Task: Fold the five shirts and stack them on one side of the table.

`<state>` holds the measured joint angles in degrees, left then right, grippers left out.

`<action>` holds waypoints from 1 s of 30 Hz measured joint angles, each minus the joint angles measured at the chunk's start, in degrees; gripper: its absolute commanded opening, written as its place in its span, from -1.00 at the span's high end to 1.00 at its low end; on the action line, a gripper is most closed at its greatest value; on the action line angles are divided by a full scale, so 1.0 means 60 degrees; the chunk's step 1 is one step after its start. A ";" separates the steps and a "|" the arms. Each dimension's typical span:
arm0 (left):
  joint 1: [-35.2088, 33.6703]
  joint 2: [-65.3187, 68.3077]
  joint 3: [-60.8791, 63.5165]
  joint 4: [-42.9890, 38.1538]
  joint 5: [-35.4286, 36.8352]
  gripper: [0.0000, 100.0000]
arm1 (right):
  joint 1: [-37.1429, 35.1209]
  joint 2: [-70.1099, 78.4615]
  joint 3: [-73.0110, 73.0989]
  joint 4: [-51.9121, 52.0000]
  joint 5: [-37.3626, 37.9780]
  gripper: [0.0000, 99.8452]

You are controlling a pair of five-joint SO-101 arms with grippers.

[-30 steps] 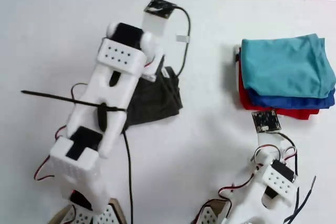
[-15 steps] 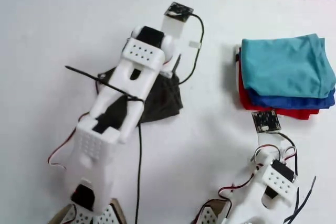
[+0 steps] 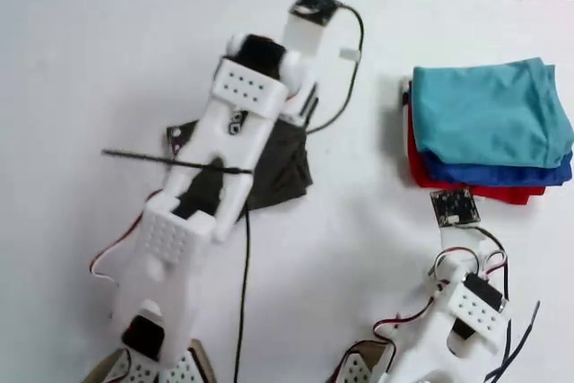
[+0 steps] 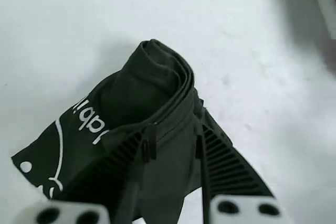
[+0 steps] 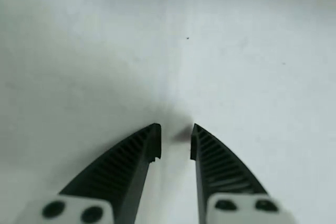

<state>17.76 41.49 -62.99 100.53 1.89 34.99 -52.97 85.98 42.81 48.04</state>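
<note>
Jaws of the left arm [image 3: 224, 159] are clamped on the black shirt [image 4: 152, 93]: in the left wrist view a folded ridge of its dark cloth runs up between the two ribbed fingers [image 4: 126, 161] and bulges out just past their tips, with white print showing on the part of the cloth to one side. From the high view this arm stretches across the left half of the white worktop [image 3: 90, 60], and the black shirt lies bunched under its far half, spreading out to both sides of it. Well apart, at the worktop's right side, four folded shirts lie stacked: a teal shirt [image 3: 489, 109] on top, a blue shirt [image 3: 502, 172] beneath it, then a red shirt [image 3: 417, 163], whose edges peek out at the near and left sides, and a white shirt at the bottom. The right arm [image 3: 471, 307] sits low at the near edge, just in front of that stack. Its jaws stand a narrow gap apart with nothing between the fingers [image 5: 131, 161], pointing down at bare worktop.
</note>
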 measured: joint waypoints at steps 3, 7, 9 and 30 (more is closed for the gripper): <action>-0.0601 0.0000 -0.0103 0.0132 0.0000 0.98 | 0.0000 0.0000 0.0000 0.0000 0.0000 0.80; -0.1436 0.0322 -0.0103 0.0147 0.0000 0.95 | 0.0000 0.0000 0.0000 0.0000 0.0000 0.80; -0.1597 0.0659 -0.0015 0.0147 0.0015 0.94 | 0.0000 0.0000 0.0000 0.0000 0.0000 0.80; -0.1421 0.1641 0.2154 0.0147 0.0015 0.94 | 0.0000 0.0000 0.0000 0.0000 0.0000 0.80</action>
<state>9.23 51.34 -50.07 101.41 1.98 34.99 -52.97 85.98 42.81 48.04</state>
